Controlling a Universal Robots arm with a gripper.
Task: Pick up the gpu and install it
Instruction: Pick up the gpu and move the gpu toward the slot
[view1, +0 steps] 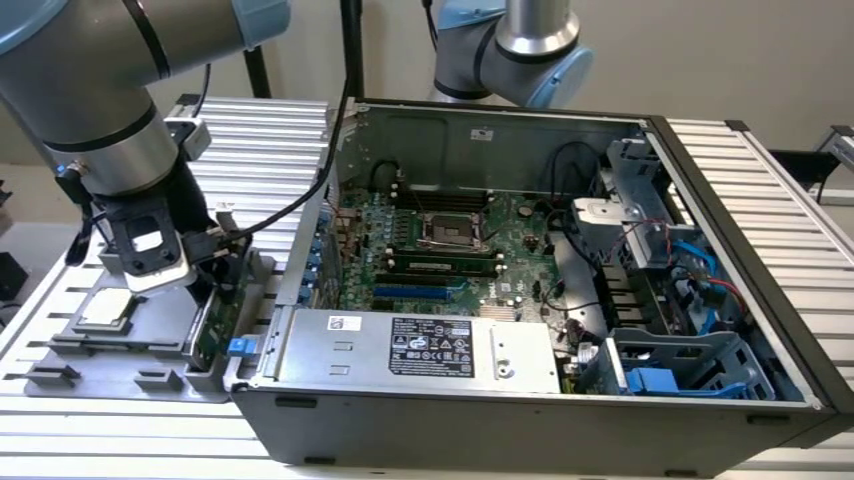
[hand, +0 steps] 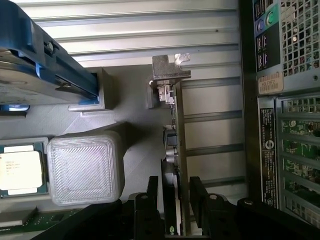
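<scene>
- The gpu (view1: 211, 318) (hand: 176, 125) stands on edge in the grey holder (view1: 94, 358), at 9 o'clock from the open computer case (view1: 441, 425) in the exterior view.
- The gripper (view1: 200, 268) (hand: 175, 189) is directly above the gpu.
- Its fingers (hand: 153, 194) are set narrow and flank the card on both faces. They appear clamped on it, but contact is not confirmed.

Soft even light, mild glare on the ribbed table (view1: 787, 230), shadow inside the computer case (view1: 441, 125).

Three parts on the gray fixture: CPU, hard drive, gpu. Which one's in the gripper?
The gpu, standing on edge with the gripper shut on it; the CPU and hard drive sit apart.
</scene>
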